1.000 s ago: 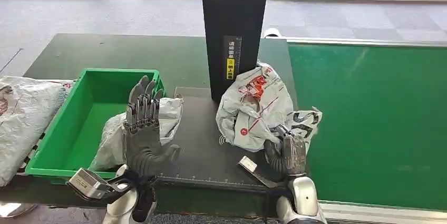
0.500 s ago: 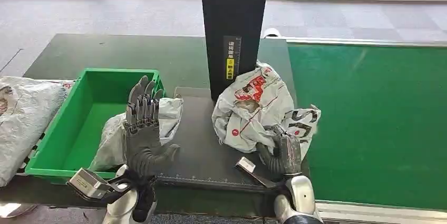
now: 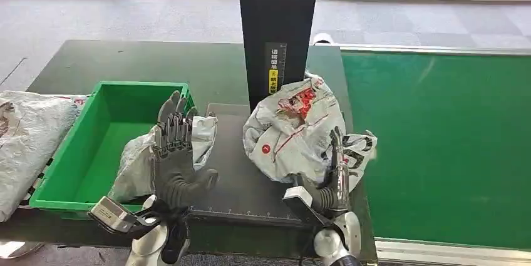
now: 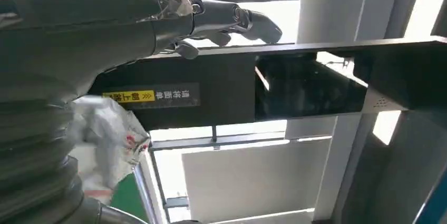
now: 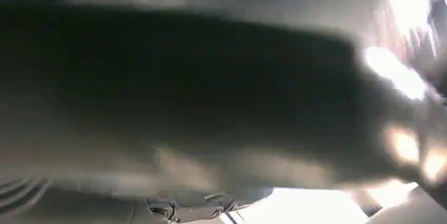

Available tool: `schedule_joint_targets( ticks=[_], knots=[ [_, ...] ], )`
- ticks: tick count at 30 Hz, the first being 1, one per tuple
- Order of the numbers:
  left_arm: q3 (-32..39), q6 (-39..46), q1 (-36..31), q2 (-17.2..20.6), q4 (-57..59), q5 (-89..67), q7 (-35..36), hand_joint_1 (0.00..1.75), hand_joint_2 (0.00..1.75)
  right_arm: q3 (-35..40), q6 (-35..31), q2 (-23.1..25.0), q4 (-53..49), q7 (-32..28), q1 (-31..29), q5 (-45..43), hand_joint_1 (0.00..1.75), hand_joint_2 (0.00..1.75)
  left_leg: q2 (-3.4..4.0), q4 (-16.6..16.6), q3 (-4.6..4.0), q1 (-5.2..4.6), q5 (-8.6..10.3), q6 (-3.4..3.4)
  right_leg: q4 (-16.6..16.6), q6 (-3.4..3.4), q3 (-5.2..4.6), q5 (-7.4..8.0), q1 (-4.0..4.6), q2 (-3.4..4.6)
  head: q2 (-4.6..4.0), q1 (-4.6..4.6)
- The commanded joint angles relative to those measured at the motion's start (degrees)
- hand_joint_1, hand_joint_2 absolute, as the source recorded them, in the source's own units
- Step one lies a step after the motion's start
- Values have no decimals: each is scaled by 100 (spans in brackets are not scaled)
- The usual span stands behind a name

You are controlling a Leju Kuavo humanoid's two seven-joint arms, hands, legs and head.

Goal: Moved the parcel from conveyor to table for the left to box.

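Note:
The parcel, a crumpled white plastic bag with red print, lies on the dark table at the foot of the black scanner post; it also appears in the left wrist view. My right hand is open at its near right part, with its fingers upright against the bag. My left hand is raised over the table's near edge, open and empty, fingers spread. The right wrist view is a dark blur.
A green bin stands at the near left, with another white bag draped over its right rim. A big pale bag lies left of the bin. The green conveyor belt runs along the right.
My right hand has shifted the parcel slightly leftward on the table, and its fingers now stand more upright. My left hand has barely moved.

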Motion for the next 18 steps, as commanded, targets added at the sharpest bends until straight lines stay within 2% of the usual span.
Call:
schedule_joint_targets(
  ticks=[1,6,13,18],
  knots=[
    [-207,151,-178,-72,454,-39,-177,0,175,996,341,-608,-563,13,-7,-774,0,0,-13,-10,9,0,3,6,-14,0,16,1,1,-11,0,0],
    [-369,404,-258,-29,534,-242,-177,0,175,1230,716,-871,-1635,13,228,-1587,0,0,-17,-9,11,0,1,8,-15,1,20,-2,1,-15,0,0],
    [-514,696,-329,-5,655,-425,-177,0,175,1046,837,-863,-2009,13,331,-1615,0,0,-18,-9,9,-2,2,7,-12,0,17,-2,-2,-16,0,0],
    [-638,874,-375,60,747,-505,-177,0,175,978,650,-855,-2100,13,374,-1459,0,0,-14,-5,5,-2,2,3,-7,-1,10,-1,-1,-12,0,0]
  ],
)
